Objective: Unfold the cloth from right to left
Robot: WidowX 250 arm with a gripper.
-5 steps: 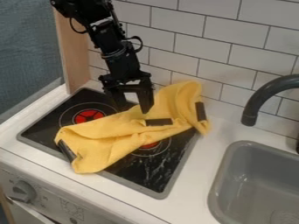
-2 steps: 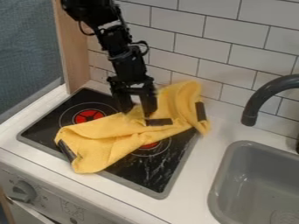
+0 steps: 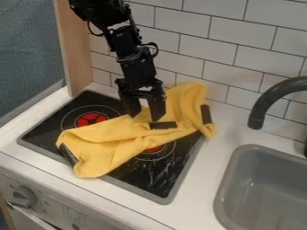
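Jaws spread, gap between fingers of black two-finger gripper (image 3: pixel 146 117); tips at upper edge of crumpled yellow cloth (image 3: pixel 114 140), contact unclear. One fingertip near dark strip (image 3: pixel 163 125) on cloth. Cloth lies diagonally across black stovetop (image 3: pixel 146 179) with red-centred burners, far end by white tiled wall (image 3: pixel 240 76).

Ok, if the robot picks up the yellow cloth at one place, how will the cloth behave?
The yellow cloth will probably be floppy: it lies in soft folds and bunches. It looks thin, so it is likely light. Its loose edge hangs in waves near the tiled wall, so other parts may sag when one is lifted.
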